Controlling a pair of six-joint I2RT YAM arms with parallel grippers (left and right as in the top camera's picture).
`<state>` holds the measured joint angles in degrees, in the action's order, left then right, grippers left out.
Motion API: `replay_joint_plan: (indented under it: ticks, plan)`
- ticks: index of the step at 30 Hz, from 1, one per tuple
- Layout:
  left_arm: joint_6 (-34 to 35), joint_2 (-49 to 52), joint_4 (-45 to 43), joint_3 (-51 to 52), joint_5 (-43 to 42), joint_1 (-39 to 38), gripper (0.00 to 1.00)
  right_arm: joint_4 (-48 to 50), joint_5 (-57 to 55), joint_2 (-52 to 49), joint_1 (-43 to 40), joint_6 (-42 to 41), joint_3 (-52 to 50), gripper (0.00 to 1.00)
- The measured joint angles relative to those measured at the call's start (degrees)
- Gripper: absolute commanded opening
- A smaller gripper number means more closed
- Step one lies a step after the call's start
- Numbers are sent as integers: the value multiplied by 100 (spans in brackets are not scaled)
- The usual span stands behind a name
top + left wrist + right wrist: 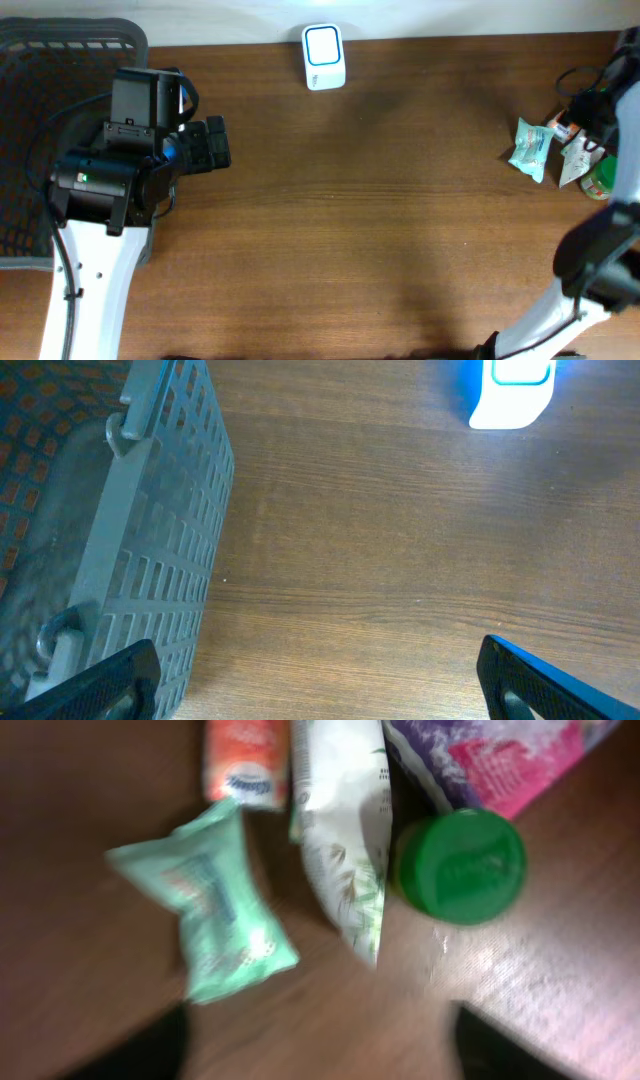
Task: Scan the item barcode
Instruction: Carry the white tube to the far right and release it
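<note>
On the table (380,250), far left of the scanner (324,57), stands the basket (30,130). The left gripper (215,143) sits between basket and scanner, fingers spread, holding nothing. Far right of the scanner, the right gripper (325,1045) hangs over the items with fingers spread, gripping none: white packet (345,840), teal packet (215,920), green lid (460,865).

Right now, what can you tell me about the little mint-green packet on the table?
The mint-green packet is a small, puffy, pillow-shaped wrapper, seemingly crinkly plastic, with crimped ends and print too blurry to read. It lies flat and slanted on the brown wooden table. A white pouch lies close beside it, and an orange packet sits at its upper corner.
</note>
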<state>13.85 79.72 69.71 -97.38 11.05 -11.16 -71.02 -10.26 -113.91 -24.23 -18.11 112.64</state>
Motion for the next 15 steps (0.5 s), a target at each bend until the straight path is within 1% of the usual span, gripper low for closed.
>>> replay_joint_plan:
  ticks: [3, 4, 5, 7, 10, 13, 15]
  plan:
    - [0, 0, 0, 0, -2, 0, 99, -334, 258, 614, 33, -101, 2, 99]
    - [0, 0, 0, 0, -2, 0, 99, -448, 306, 1115, 101, -125, 7, 99]
    - [0, 0, 0, 0, -2, 0, 99, -588, 350, 1368, 166, -138, 7, 99]
    - [0, 0, 0, 0, -2, 0, 99, -597, 389, 1836, 354, -146, -245, 99]
    - [0, 0, 2, 0, 0, 0, 99, -249, 437, 2715, 807, -144, -1084, 99]
    - [0, 0, 7, 0, 0, 0, 99, 437, 485, 3888, 1340, -146, -2371, 99]
    - [0, 0, 0, 0, 0, 0, 99, 647, 564, 4715, 1659, -144, -3178, 99]
